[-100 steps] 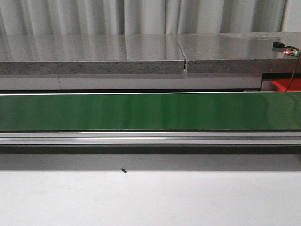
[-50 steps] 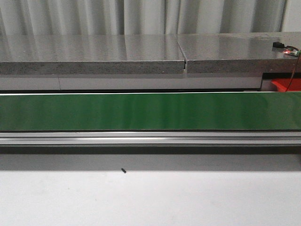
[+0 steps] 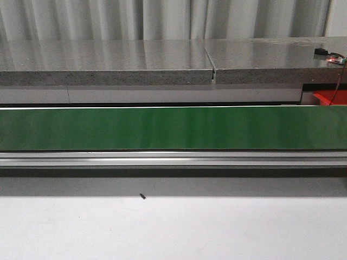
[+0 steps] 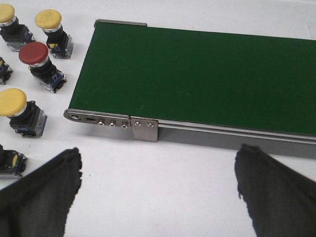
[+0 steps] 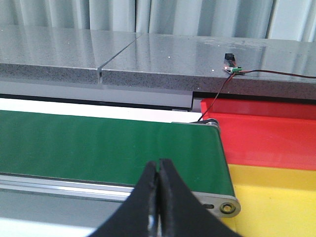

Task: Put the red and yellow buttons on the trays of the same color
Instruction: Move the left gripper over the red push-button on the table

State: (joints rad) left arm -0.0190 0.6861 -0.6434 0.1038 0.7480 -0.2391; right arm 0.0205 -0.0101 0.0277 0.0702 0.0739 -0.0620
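In the left wrist view, a red button [image 4: 34,54] stands on the white table beside the end of the green belt [image 4: 197,79], among yellow buttons [image 4: 48,19] [image 4: 12,101] [image 4: 7,14]. My left gripper [image 4: 158,192] is open over bare table, nothing between its fingers. The right wrist view shows my right gripper [image 5: 158,165] shut and empty, near the belt's other end. Beyond that end lie the red tray [image 5: 266,136] and the yellow tray [image 5: 276,197]. In the front view only a corner of the red tray [image 3: 329,97] shows; neither gripper appears there.
The green conveyor belt [image 3: 173,128] runs across the table with an aluminium rail [image 3: 173,158] along its near side. A grey stone counter [image 3: 108,62] stands behind it, carrying a small sensor board with wires [image 5: 231,67]. A tiny black speck [image 3: 142,196] lies on the white table.
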